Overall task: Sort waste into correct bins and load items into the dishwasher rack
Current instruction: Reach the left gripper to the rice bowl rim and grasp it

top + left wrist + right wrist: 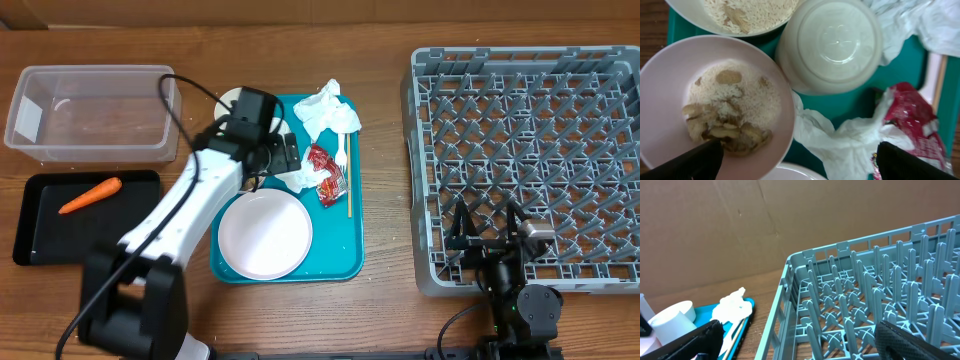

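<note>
My left gripper [268, 152] is open over the back left of the teal tray [345, 262]. In the left wrist view its fingers [800, 169] straddle the rim of a pink bowl [670, 90] holding rice and food scraps, and a crumpled white napkin [837, 140]. An upside-down white bowl [830, 45] and another bowl of rice [750, 12] lie beyond. A red wrapper [325, 172] lies mid-tray beside a chopstick [349, 185]. A white plate [265, 235] sits at the tray front. My right gripper [487, 232] is open and empty over the front left corner of the grey dishwasher rack [520, 70].
A clear plastic bin [95, 110] stands at the back left. A black tray [40, 240] in front of it holds a carrot [90, 195]. More crumpled napkins [328, 108] and a white fork [342, 150] lie at the tray's back right.
</note>
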`<state>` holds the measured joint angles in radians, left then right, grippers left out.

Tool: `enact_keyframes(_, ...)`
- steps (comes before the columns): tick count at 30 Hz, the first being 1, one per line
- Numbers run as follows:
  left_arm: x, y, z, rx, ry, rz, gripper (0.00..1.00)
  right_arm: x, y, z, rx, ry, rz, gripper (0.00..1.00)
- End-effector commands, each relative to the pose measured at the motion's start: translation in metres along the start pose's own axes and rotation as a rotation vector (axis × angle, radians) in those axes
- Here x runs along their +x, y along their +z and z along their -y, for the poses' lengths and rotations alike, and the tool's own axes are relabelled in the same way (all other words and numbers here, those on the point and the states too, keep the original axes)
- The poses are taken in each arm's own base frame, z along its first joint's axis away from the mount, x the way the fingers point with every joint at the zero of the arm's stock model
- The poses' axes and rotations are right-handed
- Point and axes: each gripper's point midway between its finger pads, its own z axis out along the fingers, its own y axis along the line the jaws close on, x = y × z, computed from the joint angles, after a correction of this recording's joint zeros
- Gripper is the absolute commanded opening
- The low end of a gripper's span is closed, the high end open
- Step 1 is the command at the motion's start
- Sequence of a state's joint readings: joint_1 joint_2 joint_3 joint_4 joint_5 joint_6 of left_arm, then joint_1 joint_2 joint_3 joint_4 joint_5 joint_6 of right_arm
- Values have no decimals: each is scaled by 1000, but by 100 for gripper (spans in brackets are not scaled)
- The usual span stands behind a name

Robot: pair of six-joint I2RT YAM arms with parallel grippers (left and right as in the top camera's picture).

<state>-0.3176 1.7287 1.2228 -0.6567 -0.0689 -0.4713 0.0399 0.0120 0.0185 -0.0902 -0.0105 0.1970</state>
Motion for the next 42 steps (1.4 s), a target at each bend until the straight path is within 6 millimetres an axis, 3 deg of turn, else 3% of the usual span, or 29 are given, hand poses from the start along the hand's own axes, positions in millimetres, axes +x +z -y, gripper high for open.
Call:
enact_keyframes(1, -1, 20, -13, -76, 88, 3, 100, 1, 0, 2, 10, -8, 8, 100)
enact_keyframes(5, 7, 42, -18, -108, 175, -41, 86, 1, 0, 2, 10, -8, 8, 100)
enact_keyframes(8, 6, 43, -22, -128, 186, -39, 69, 1, 0, 2, 10, -8, 8, 100)
enact_keyframes(11, 6, 43, -23, -133, 211, -41, 61, 1, 0, 2, 10, -8, 8, 100)
enact_keyframes(30, 13, 43, -25, -140, 240, -68, 27, 1, 0, 2, 10, -8, 8, 100)
enact_keyframes(38, 12, 36, -25, -144, 244, -77, 6, 1, 0, 2, 10, -8, 8, 100)
enact_keyframes(42, 6, 29, -23, -144, 244, -78, 4, 1, 0, 2, 10, -8, 8, 100)
